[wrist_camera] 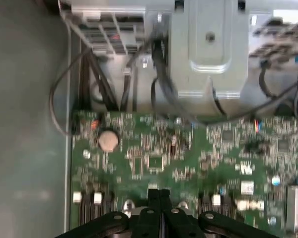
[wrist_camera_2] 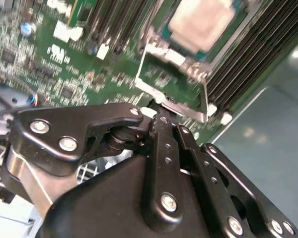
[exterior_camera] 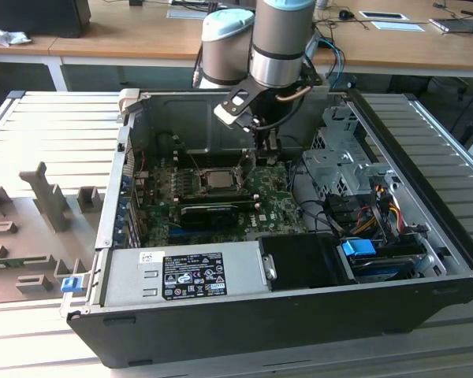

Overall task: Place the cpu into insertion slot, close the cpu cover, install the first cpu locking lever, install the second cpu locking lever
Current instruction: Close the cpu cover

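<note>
In the exterior view, a grey foam tray (exterior_camera: 31,213) lies on the slatted table (exterior_camera: 55,118) at that view's left, just beside the open computer case (exterior_camera: 299,323). Inside the case, a silver power supply (exterior_camera: 181,272) runs along the near wall, with the green circuit board (exterior_camera: 280,209) behind it.

The cpu (exterior_camera: 217,179) sits flat in the insertion slot (exterior_camera: 197,181) on the board, pale face up. In the second wrist view the cpu (wrist_camera_2: 201,22) shows again, seated in the socket. The cpu cover (wrist_camera_2: 179,106) is tilted up off the socket, and green board shows through its cut-out.

The arm (exterior_camera: 280,39) reaches down from the far side of the case with its wrist bent. This sets the gripper (exterior_camera: 251,161) low over the board, just to the exterior view's right of the slot. The fingers are pressed together with no gap, in both wrist views (wrist_camera_2: 156,114) (wrist_camera: 159,196), and nothing is held between them. Their tips are at the raised edge of the cover, but whether they touch it is unclear.

Further to the exterior view's right stand a metal drive cage (exterior_camera: 347,157) and a bundle of coloured cables (exterior_camera: 378,197).
</note>
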Controlling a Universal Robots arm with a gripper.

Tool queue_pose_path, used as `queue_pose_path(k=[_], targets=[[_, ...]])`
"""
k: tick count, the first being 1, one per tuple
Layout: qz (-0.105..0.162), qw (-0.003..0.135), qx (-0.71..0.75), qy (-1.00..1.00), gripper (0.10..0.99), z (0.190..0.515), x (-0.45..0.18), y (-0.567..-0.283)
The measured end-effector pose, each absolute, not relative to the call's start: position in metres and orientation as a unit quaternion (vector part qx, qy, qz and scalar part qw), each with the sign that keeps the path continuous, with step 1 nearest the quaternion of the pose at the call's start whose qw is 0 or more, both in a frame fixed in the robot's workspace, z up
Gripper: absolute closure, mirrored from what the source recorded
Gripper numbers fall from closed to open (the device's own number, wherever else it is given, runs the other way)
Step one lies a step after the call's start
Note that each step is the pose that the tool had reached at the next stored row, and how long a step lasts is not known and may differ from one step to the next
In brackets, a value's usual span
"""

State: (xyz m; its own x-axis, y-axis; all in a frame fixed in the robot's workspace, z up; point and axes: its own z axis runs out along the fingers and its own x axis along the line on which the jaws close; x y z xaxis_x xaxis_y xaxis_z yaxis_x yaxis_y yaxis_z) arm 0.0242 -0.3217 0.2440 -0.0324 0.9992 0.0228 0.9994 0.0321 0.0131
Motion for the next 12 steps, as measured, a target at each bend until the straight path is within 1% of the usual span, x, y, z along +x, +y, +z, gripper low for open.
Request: queue_pose_path(k=[4, 12], targets=[[-0.013, 0.004, -0.696, -0.718, 0.98, 0.243, 0.005, -0.322], [-0.013, 0.004, -0.695, -0.718, 0.98, 0.233, -0.003, -0.322]])
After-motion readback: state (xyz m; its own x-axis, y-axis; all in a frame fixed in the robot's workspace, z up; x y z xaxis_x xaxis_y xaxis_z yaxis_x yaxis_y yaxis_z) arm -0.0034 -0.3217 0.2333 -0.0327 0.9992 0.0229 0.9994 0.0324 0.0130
